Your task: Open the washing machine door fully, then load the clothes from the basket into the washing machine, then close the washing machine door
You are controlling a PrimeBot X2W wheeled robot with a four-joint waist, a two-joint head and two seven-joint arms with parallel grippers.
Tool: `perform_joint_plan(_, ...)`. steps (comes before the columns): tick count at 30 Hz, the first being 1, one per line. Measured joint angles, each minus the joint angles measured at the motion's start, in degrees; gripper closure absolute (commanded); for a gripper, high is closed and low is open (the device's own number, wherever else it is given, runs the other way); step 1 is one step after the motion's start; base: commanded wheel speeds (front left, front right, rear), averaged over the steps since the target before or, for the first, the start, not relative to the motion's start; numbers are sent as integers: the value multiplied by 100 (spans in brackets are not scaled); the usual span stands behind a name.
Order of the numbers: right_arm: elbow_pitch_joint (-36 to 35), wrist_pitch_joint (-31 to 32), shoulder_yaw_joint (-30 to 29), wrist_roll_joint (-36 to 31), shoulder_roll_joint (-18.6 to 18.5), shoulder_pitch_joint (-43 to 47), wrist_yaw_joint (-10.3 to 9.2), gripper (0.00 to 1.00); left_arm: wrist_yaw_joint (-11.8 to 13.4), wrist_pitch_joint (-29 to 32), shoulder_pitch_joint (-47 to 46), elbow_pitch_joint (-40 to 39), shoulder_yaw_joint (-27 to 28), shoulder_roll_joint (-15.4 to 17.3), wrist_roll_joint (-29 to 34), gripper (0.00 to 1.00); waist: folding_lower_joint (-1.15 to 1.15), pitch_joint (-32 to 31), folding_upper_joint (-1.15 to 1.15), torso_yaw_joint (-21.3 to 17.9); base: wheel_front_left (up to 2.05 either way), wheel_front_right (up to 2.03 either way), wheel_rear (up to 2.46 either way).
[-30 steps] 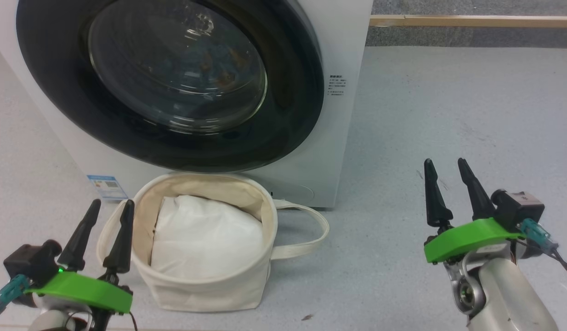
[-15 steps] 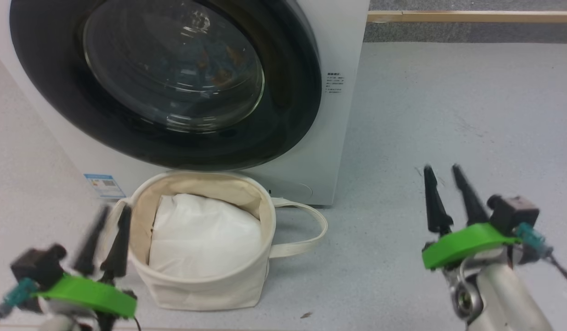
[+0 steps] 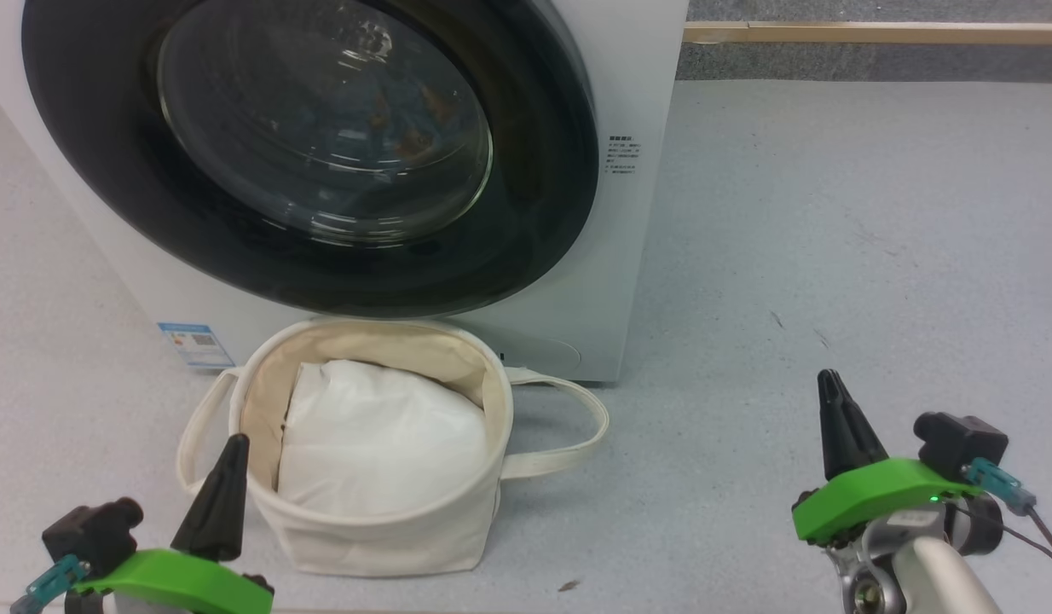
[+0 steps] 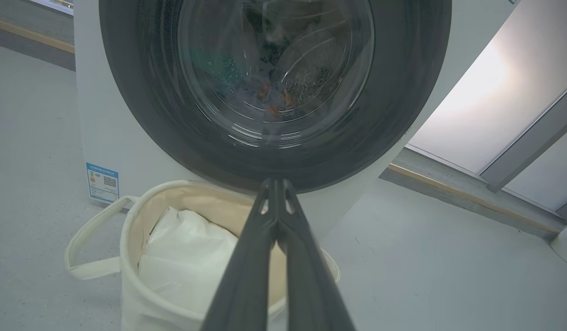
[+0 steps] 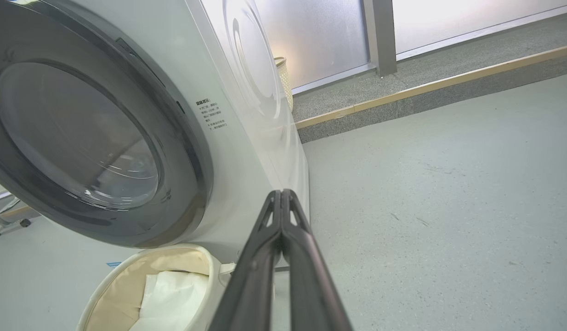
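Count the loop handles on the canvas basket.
2: one loop handle on the canvas basket's left side, the other on its right side; none appears hidden.

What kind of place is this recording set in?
Probably a laundry corner, or a test space set up as one: a white front-loading washing machine on a bare grey floor, a canvas basket before it, frosted wall panels behind.

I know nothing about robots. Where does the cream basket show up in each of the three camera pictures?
Head view: the basket stands low, left of centre, on the floor in front of the machine.
Left wrist view: lower left, cut by the bottom edge.
Right wrist view: bottom left corner, also cut by the edge.
Shared landmark: the washing machine door, its black rim just above the basket.
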Motion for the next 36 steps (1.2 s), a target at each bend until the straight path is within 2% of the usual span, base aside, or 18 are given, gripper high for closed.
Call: perform_joint_plan(36,-263,566,-423,2068,92,119,0,100,100,564,60,-307,356,-368,-1725,100,-1,-31,0,40,0,0,0)
